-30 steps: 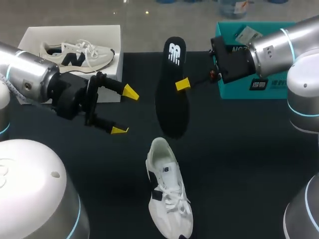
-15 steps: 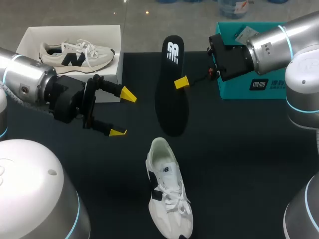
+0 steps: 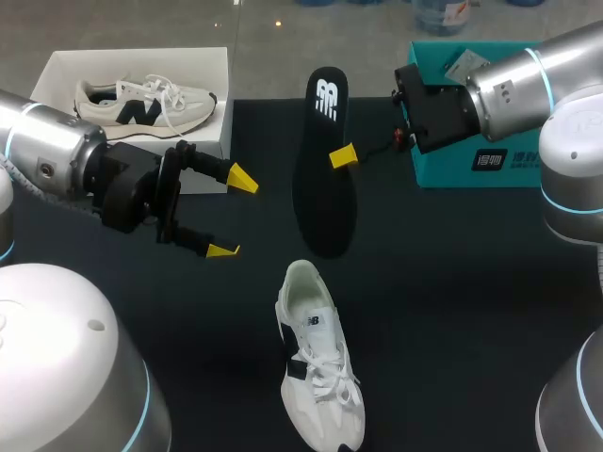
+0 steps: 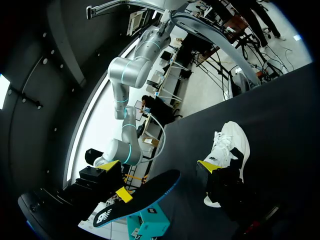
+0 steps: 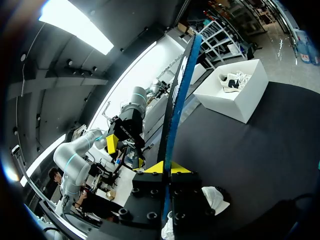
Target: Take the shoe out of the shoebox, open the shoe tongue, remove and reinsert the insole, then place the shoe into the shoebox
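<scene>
Right gripper [image 3: 344, 157] clamped on insole [image 3: 318, 188] mid-length; insole hangs toe-down just behind heel of shoe [image 3: 318, 372]. Shoe flat on table [image 3: 452, 282], opening upward. Left gripper [image 3: 234, 213] spread wide, empty, nearby. Suggest: left steadies shoe, insole fed toe-first.

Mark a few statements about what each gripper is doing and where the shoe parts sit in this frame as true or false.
1. The right gripper is shut on the black insole. True.
2. The left gripper is shut on the white shoe. False: it is open and empty, and that shoe lies on the table.
3. The insole sits inside the white shoe. False: it is held up in the air, apart from the shoe.
4. A second shoe lies in the white shoebox. True.
</scene>
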